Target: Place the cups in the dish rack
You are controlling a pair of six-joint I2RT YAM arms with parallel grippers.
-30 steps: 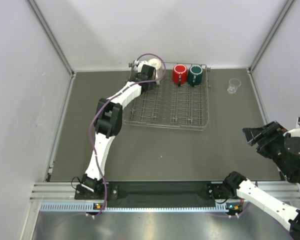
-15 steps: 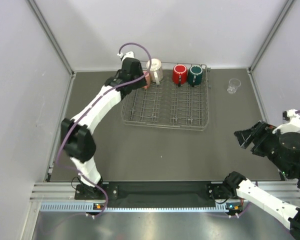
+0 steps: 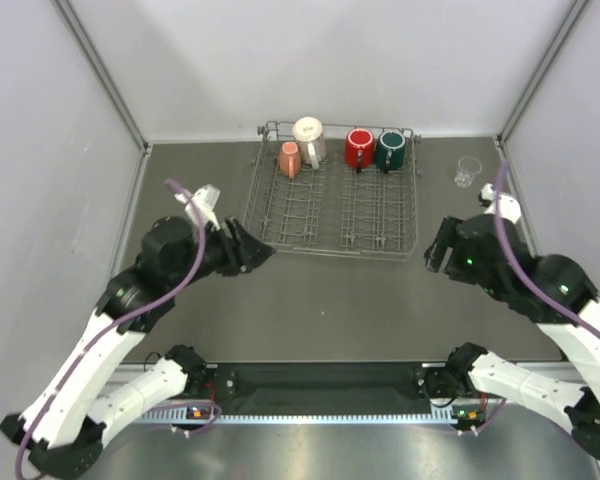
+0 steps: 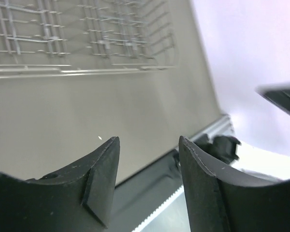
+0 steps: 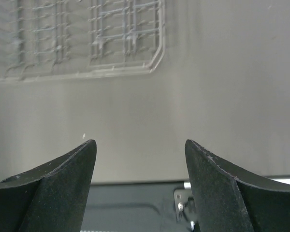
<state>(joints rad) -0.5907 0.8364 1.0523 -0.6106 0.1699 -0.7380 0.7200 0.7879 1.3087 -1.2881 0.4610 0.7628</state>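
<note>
The grey wire dish rack [image 3: 332, 215] stands at the back middle of the table. Along its far side sit the salmon-pink mug [image 3: 290, 158], the white speckled mug [image 3: 309, 140], the red mug [image 3: 359, 148] and the dark green mug [image 3: 390, 150]. The clear glass [image 3: 467, 172] stands on the table to the right of the rack. My left gripper [image 3: 255, 250] is open and empty, just off the rack's near left corner. My right gripper [image 3: 435, 247] is open and empty, near the rack's near right corner. Each wrist view shows its own gripper, left [image 4: 149, 140] and right [image 5: 140, 142], open above the table, with the rack [image 4: 87, 38] [image 5: 87, 43] beyond it.
White walls with metal corner posts close in the table on three sides. The arm bases and a metal rail [image 3: 320, 385] run along the near edge. Dark table surface lies between the rack and the rail.
My left arm has pulled back from the rack's far left corner to its near left, leaving the salmon-pink mug in the rack. My right arm has swung in from the right edge toward the rack.
</note>
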